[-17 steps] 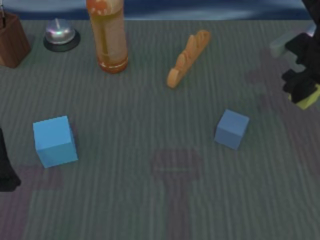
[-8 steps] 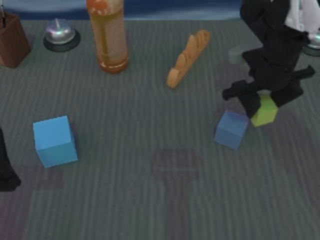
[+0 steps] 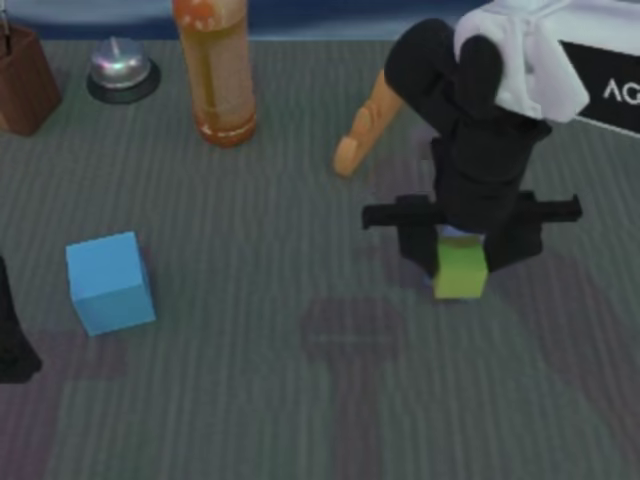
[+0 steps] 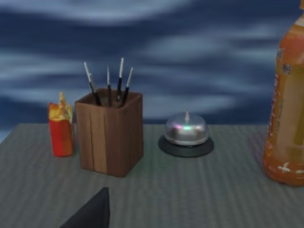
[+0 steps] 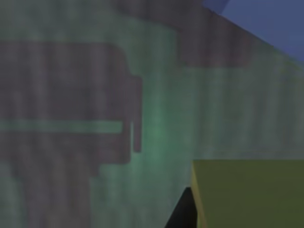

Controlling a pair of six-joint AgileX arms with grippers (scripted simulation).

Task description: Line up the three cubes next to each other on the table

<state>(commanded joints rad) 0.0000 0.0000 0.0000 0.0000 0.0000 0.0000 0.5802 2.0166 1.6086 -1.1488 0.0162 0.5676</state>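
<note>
Carrying the green cube [image 3: 460, 271] clamped between the right gripper [image 3: 462, 262] fingers, above the table [image 3: 300, 400], so it can go beside the others; slate-blue cube [image 5: 266, 19] almost hidden directly beneath the gripper, sky-blue cube [image 3: 109, 283] far off toward the parked left arm, whose fingers cannot be judged

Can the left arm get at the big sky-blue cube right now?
Probably yes. The left hand sits parked at the table's left edge, close beside the sky-blue cube, with bare table around it. The right hand with the lime-green cube is far off.
</note>
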